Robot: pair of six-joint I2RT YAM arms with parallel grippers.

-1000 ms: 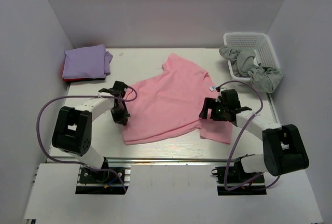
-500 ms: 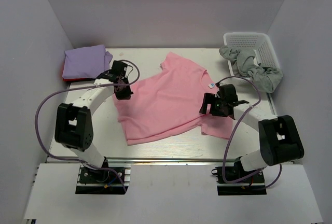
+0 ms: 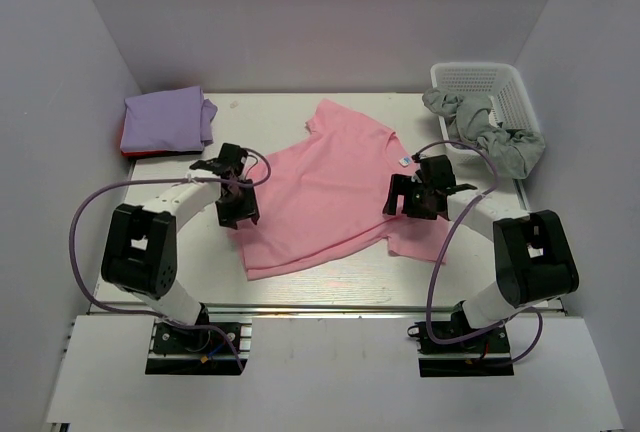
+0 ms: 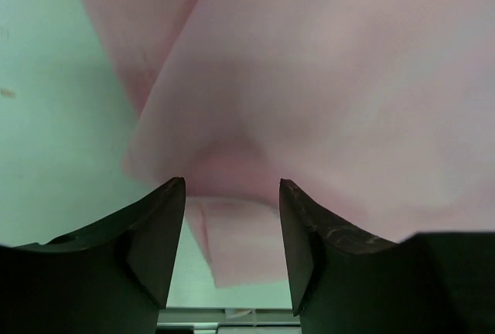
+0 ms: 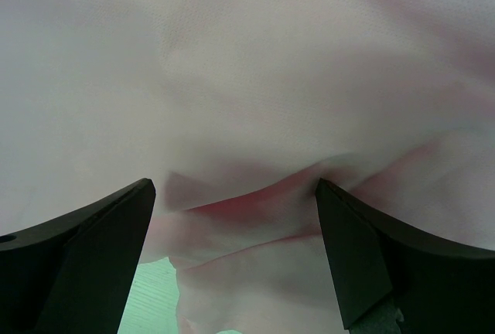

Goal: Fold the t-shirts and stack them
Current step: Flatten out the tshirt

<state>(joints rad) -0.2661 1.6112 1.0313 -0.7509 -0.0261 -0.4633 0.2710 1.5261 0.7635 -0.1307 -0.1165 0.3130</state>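
A light pink t-shirt [image 3: 320,192] lies spread on the white table, its small white neck label [image 3: 403,161] toward the right. My left gripper [image 3: 238,207] hovers at the shirt's left edge. In the left wrist view the left gripper [image 4: 232,226] stands open, with a hump of pink cloth [image 4: 348,79] just past its fingertips [image 4: 158,233]. My right gripper [image 3: 405,197] is over the shirt's right side. The right wrist view shows the right gripper [image 5: 236,226] wide open above rumpled pink folds [image 5: 255,63]. A folded lavender t-shirt [image 3: 165,120] rests on a red one [image 3: 140,154] at the back left.
A white basket [image 3: 495,80] stands at the back right with grey clothing [image 3: 485,130] spilling over its near rim. Grey walls close in the table on three sides. The metal rail [image 3: 320,304] runs along the table's near edge.
My left gripper, shut on the shirt's left edge, pulled it toward the back, then came forward again and opened, letting go. The right gripper shifted slightly back, staying open.
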